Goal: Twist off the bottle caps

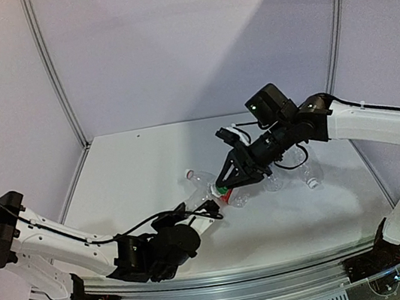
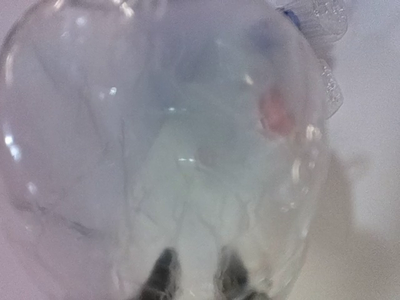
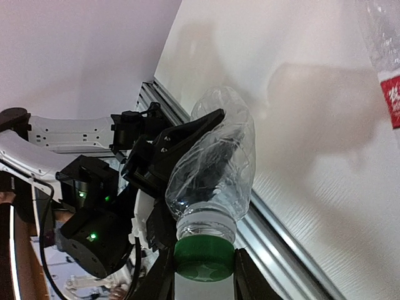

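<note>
My left gripper (image 1: 204,215) is shut on the body of a clear unlabelled bottle (image 3: 215,156) and holds it tilted above the table. The bottle fills the left wrist view (image 2: 156,125), with the fingertips (image 2: 161,275) blurred behind it. My right gripper (image 1: 224,185) is shut on the bottle's green cap (image 3: 204,257), one finger on each side; the cap sits on the neck. A red-label bottle (image 3: 390,87) lies on the table beside them (image 1: 236,196). A blue cap (image 2: 291,16) shows at the top right of the left wrist view.
Two more bottles (image 1: 275,179) (image 1: 310,170) lie under the right arm. The metal rail (image 3: 294,250) marks the table's near edge. Walls enclose the table (image 1: 135,175) at the back and sides.
</note>
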Controlling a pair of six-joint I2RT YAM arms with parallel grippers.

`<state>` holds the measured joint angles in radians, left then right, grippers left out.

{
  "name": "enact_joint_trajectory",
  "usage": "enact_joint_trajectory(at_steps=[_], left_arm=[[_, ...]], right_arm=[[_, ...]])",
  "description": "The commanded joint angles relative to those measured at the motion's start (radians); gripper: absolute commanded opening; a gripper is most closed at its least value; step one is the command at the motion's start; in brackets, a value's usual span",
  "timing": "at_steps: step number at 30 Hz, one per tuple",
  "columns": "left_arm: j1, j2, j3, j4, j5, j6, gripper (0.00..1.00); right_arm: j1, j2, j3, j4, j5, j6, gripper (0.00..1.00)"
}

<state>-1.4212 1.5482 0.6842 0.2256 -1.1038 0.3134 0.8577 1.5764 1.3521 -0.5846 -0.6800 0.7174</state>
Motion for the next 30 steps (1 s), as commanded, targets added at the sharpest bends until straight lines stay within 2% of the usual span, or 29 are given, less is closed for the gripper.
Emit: enact_joint_trajectory(at_steps=[1, 4, 7, 9, 13, 20, 30], left_arm=[[-0.008, -0.038, -0.011, 0.011, 0.030, -0.023, 0.05], [-0.008, -0.044, -0.009, 0.001, 0.068, -0.037, 0.06], [-0.008, -0.047, -0.008, -0.012, 0.124, -0.050, 0.06], [-0.009, -0.042, -0.003, -0.022, 0.145, -0.061, 0.06], [-0.010, -0.037, -0.002, -0.026, 0.163, -0.064, 0.06], [-0.009, -0.049, -0.006, -0.034, 0.160, -0.067, 0.06], [-0.009, -0.054, -0.002, -0.047, 0.169, -0.076, 0.06]], right_arm=[[0.018, 0.022, 0.086, -0.079, 0.121, -0.281, 0.24], [0.045, -0.005, 0.071, 0.003, 0.186, -0.485, 0.25], [0.082, -0.031, 0.054, 0.051, 0.284, -0.763, 0.23], [0.130, -0.043, 0.002, 0.086, 0.329, -0.999, 0.21], [0.221, -0.073, -0.109, 0.119, 0.403, -1.458, 0.27], [0.266, -0.081, -0.145, 0.139, 0.538, -1.670, 0.24], [0.290, -0.261, -0.229, 0.178, 0.573, -1.751, 0.23]])
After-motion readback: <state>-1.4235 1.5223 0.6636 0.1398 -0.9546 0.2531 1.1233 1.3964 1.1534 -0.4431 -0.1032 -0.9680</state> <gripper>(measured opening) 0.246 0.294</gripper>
